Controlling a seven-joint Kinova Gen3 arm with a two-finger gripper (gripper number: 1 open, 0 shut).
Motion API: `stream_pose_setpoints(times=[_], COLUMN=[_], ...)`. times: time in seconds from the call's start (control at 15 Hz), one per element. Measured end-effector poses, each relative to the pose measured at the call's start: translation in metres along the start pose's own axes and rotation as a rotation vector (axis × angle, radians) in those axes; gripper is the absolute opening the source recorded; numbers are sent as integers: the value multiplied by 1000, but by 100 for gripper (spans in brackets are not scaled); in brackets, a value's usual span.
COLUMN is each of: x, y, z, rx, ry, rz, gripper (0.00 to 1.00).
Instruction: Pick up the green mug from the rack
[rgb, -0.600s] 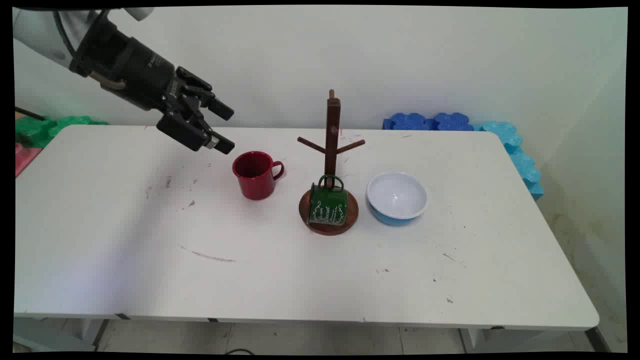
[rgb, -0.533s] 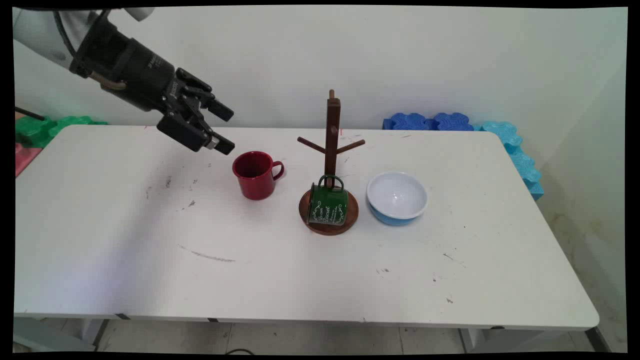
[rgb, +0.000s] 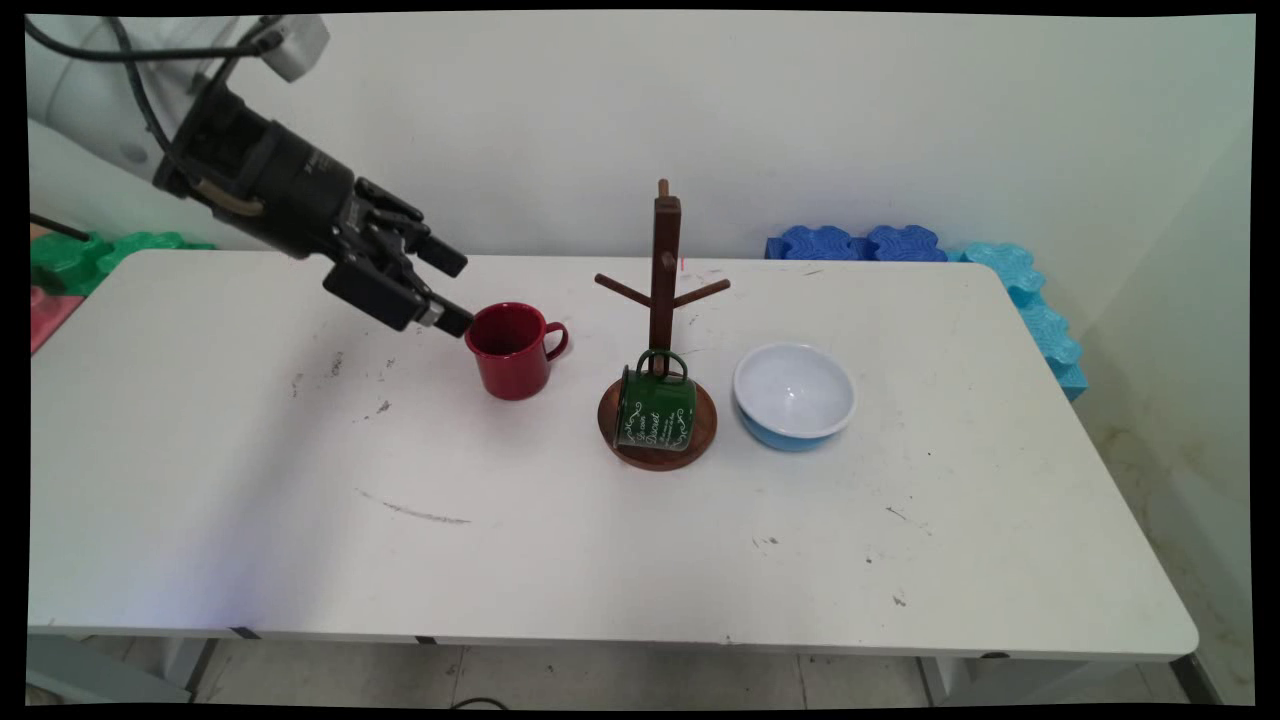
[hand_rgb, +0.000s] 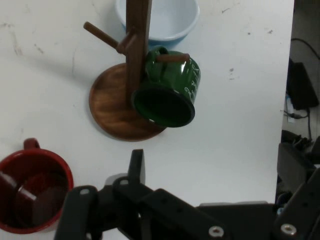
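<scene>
gripper (rgb: 448, 290) left of mug (rgb: 510, 350) | mug tree (rgb: 660, 330) between mug and bowl (rgb: 793, 394)

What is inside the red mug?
The hand view shows the red mug holding only dark reflections, no object. Its left edge runs out of that picture, and the gripper beside it stands open.

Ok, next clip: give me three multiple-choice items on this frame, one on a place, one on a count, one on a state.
1. The green mug is:
A. hung on the wooden rack
B. inside the bowl
C. flat on the table

2. Mugs in view:
A. one
B. two
C. three

3. The gripper is:
A. shut on the red mug
B. open, by the red mug's rim
C. holding the bowl

Answers: 1 A, its handle hooks a low peg. 2 B, one red, one green. 3 B, fingers apart, nothing between them.
</scene>
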Motion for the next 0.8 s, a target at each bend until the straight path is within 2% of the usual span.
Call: stream_pose_setpoints(times=[0.8], x=[-41], y=[-1], z=[36], rx=[-8], ry=[46], rz=[-129], gripper=[100])
